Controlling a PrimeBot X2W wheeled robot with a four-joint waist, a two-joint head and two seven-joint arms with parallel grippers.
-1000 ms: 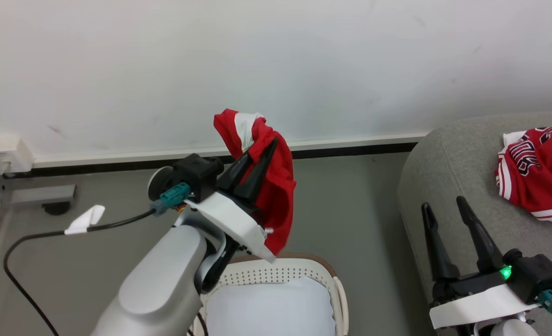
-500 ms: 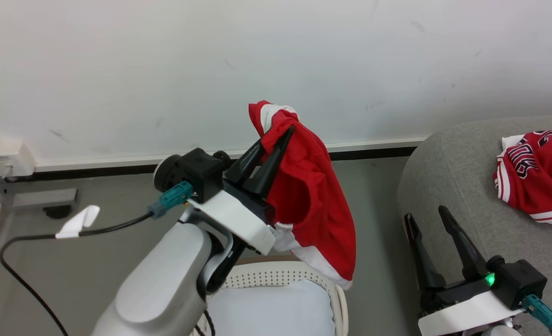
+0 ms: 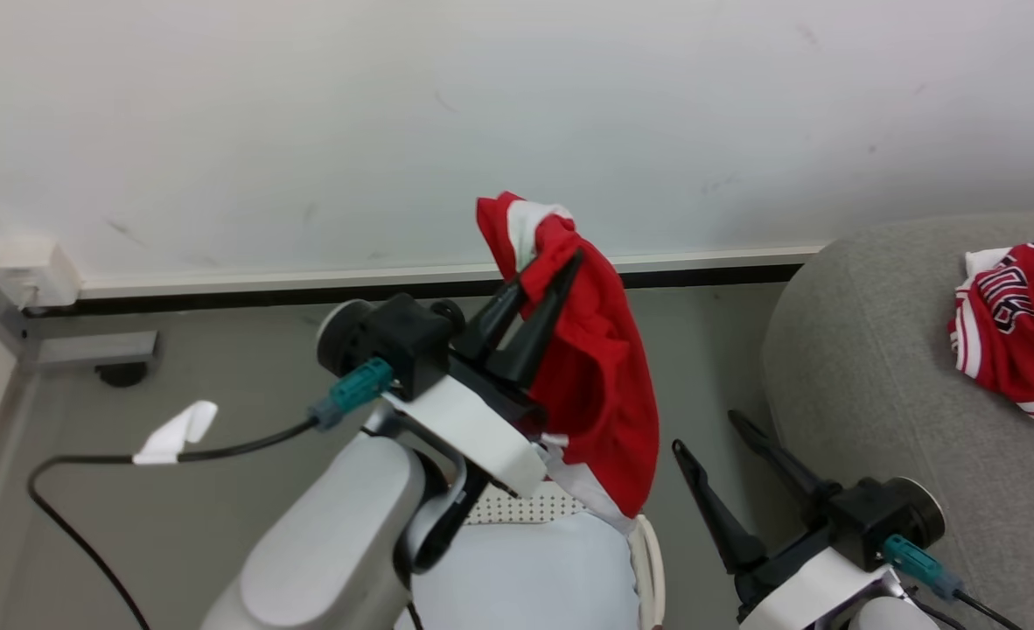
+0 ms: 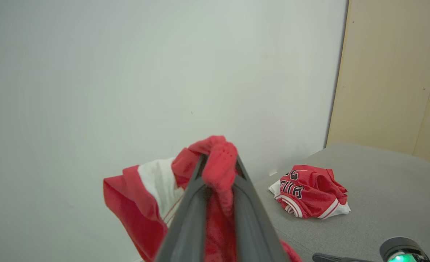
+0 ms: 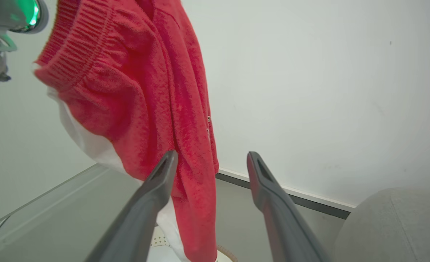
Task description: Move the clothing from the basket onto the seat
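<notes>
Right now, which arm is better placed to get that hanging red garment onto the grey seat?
Left. The left claw is shut on the red garment, held above the basket. The right claw stands open and empty beside the seat.

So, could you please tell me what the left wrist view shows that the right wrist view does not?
Left wrist view: the left gripper shut on the hanging red garment, and a numbered jersey lying on the seat. Right wrist view: the open right gripper and the basket's perforated wall below. Shared: that garment, the grey seat, the white wall.
</notes>
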